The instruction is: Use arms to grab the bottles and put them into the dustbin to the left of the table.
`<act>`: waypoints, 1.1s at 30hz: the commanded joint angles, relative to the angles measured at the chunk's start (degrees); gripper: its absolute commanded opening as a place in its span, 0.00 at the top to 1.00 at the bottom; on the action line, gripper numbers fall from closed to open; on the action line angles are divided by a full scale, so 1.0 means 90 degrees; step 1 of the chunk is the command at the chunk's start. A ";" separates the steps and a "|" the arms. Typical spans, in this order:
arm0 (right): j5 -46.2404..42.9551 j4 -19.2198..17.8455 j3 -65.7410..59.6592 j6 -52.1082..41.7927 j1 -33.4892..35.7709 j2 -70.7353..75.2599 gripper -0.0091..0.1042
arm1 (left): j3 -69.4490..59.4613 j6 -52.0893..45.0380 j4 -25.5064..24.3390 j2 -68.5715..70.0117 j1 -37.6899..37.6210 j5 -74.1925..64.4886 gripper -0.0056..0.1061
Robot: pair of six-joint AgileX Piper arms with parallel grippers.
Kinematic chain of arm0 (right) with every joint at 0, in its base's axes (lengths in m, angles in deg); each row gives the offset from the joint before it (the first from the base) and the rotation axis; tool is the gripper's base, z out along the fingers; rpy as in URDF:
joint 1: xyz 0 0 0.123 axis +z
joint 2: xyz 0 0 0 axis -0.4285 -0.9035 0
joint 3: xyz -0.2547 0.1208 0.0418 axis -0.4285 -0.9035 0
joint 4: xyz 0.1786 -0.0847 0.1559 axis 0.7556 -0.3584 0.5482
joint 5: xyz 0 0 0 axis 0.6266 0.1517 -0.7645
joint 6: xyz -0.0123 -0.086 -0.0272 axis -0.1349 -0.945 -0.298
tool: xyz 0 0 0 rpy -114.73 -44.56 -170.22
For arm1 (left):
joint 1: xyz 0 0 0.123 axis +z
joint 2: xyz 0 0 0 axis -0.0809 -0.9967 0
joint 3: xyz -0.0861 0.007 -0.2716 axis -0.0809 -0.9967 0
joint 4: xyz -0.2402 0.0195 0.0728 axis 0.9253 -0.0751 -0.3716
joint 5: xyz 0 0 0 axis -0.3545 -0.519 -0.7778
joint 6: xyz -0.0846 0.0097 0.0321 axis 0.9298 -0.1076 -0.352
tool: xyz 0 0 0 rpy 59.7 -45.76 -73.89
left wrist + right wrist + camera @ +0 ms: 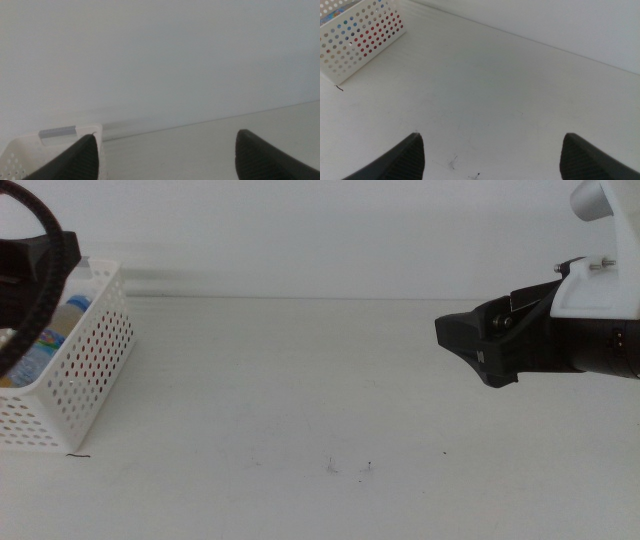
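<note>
1. Nearest the camera: bare white table [300,400], only a few dark specks [350,468] near the front edge. No bottle stands on it.
2. Mid-distance, right side: right gripper [470,340] hangs above the table, jaws spread wide and empty in its wrist view.
3. Left edge: white perforated dustbin [90,370]; left gripper [165,150] sits over its rim, jaws spread, holding nothing.
4. Inside the bin: clear water bottle with blue cap [60,325] lying tilted; red and yellow show through the holes [375,30], likely the can and tea bottle.
5. Judgement: deposit step looks finished; next move calls only for drawing both arms back.
</note>
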 commanded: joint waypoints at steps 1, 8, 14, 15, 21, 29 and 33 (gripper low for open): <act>-0.0036 -0.0011 0.0020 -0.0029 0.0021 0.0022 0.14 | -0.0006 0.0548 -0.0428 0.0028 -0.0015 0.0016 0.11; -0.0036 -0.0011 0.0020 -0.0029 0.0021 0.0022 0.14 | -0.0006 0.0548 -0.0346 0.0028 -0.0015 0.0073 0.11; -0.0034 0.0151 0.0020 -0.0029 0.0005 0.0022 0.14 | -0.0006 0.0548 -0.0346 0.0028 -0.0015 0.0087 0.11; -0.0034 0.0257 -0.0013 -0.0029 -0.0023 0.0032 0.14 | -0.0006 0.0548 -0.0346 0.0028 -0.0015 0.0087 0.11; -0.0703 0.1640 -0.0747 -0.0029 -0.0948 0.0458 0.14 | -0.0421 0.0526 -0.0336 0.0536 0.0014 0.0100 0.11; -0.2812 0.1540 -0.3238 -0.0029 -0.2654 0.2297 0.14 | -0.2394 0.0526 -0.0321 0.2542 0.0613 0.0130 0.11; -0.2640 0.1384 -0.4456 -0.0029 -0.3177 0.3666 0.14 | -0.3238 0.0526 -0.0321 0.3459 0.0768 0.0130 0.11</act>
